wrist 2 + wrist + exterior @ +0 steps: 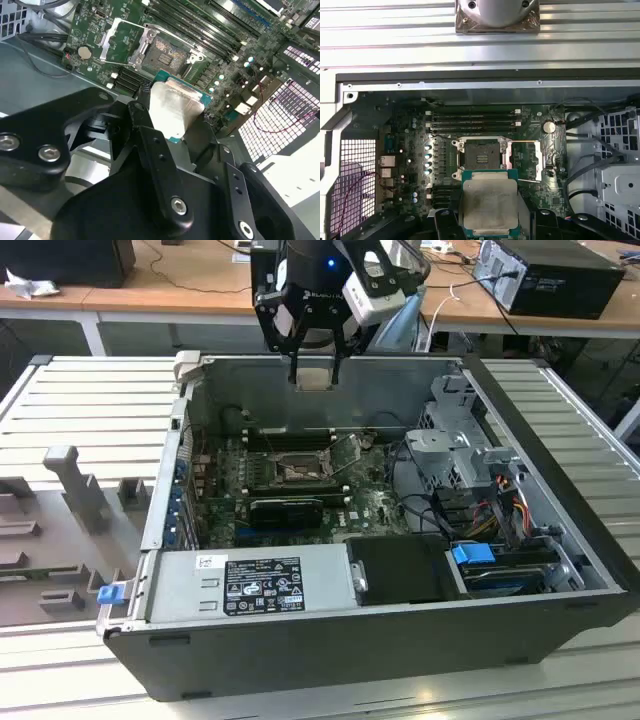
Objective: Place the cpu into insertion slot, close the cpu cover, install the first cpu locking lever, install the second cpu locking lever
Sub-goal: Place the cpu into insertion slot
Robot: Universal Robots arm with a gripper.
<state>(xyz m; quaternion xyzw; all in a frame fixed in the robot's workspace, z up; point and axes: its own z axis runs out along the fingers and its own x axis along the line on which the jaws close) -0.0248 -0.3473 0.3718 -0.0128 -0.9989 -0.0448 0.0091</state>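
Within one tool point(173, 131), one cpu point(171, 102)

Ribbed silvery metal bench point(100, 410); bears an open dark computer case point(330, 640) mid-surface and, toward the exterior view's left, a grey fixture tray point(40, 560) with upright blocks.

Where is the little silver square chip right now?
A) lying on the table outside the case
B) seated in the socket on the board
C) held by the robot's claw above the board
C: the gripper holds the cpu above the empty insertion slot.
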